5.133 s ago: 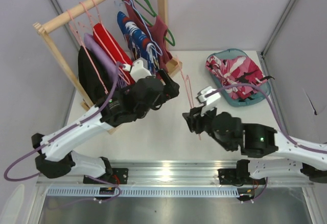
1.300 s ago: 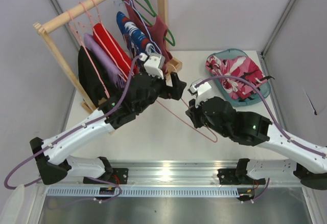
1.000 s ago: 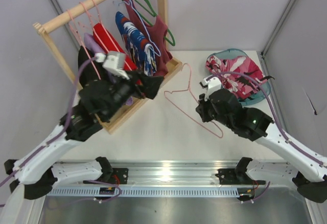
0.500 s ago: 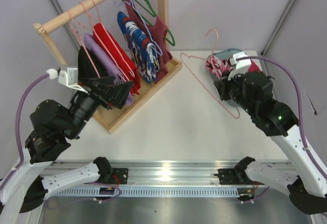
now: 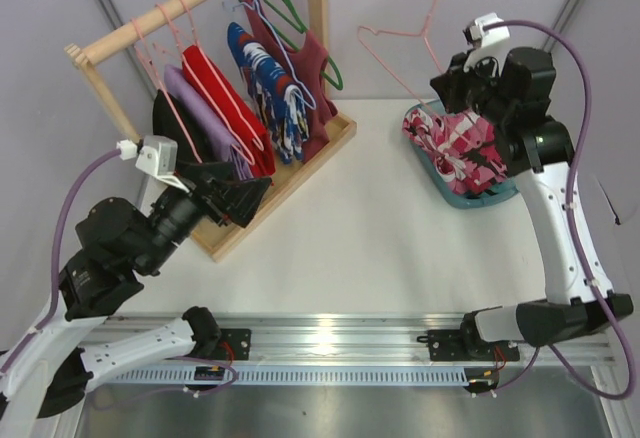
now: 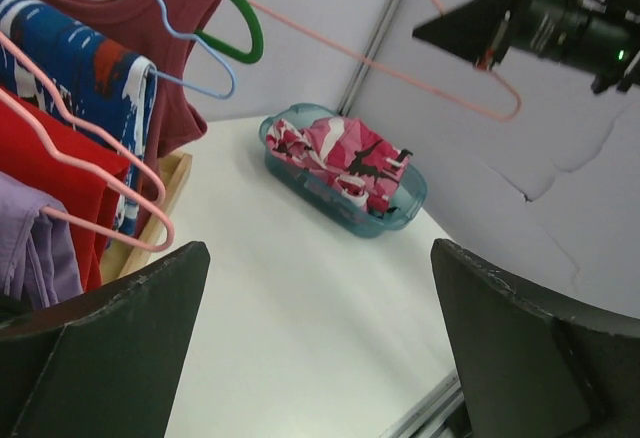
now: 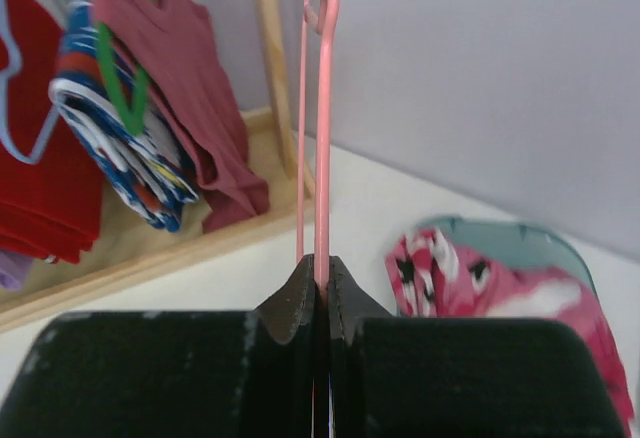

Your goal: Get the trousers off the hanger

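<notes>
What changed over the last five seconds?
The right gripper, shut on the empty pink hanger, lifted it from over the table centre up and back, near the basket. The left gripper, open, withdrew to the left. The trousers stayed in the basket.

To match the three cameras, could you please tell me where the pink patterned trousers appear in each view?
Top external: the trousers lie right of centre, in the upper half.
Left wrist: near the middle, slightly above centre.
Right wrist: lower right corner.
Shared landmark: the teal basket that holds them, seen in all three.
</notes>
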{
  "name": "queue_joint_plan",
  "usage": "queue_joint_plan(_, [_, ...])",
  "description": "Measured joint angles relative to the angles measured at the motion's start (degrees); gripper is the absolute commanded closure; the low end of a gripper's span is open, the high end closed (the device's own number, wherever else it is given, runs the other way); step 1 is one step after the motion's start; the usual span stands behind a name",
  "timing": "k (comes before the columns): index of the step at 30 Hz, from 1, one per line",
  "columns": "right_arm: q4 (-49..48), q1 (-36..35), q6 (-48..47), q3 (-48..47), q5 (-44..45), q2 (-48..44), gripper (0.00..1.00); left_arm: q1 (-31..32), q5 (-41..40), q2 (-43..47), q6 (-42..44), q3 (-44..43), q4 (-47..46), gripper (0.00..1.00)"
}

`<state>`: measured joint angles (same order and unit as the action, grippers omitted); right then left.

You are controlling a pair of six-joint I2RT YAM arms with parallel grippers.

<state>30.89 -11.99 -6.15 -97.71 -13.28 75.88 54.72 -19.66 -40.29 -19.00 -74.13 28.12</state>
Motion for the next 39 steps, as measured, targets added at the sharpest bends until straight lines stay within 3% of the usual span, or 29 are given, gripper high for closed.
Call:
queue_joint_plan(8, [-2.8, -0.1, -2.8, -17.4, -12.7, 15.4, 1.00, 0.0, 1.1, 1.4, 1.0, 5.7, 0.4, 0.00])
queue_joint_plan(20, [-3.7, -2.4, -2.9, -40.1, -17.4, 39.9, 1.00, 0.0, 2.8, -0.3, 3.2, 6.3, -0.6, 0.00])
queue_joint_plan(39, [-21.2, -11.9, -2.6, -52.5, -14.5, 54.3, 1.00, 0.0, 2.9, -2.0, 4.6, 9.2, -0.5, 0.00])
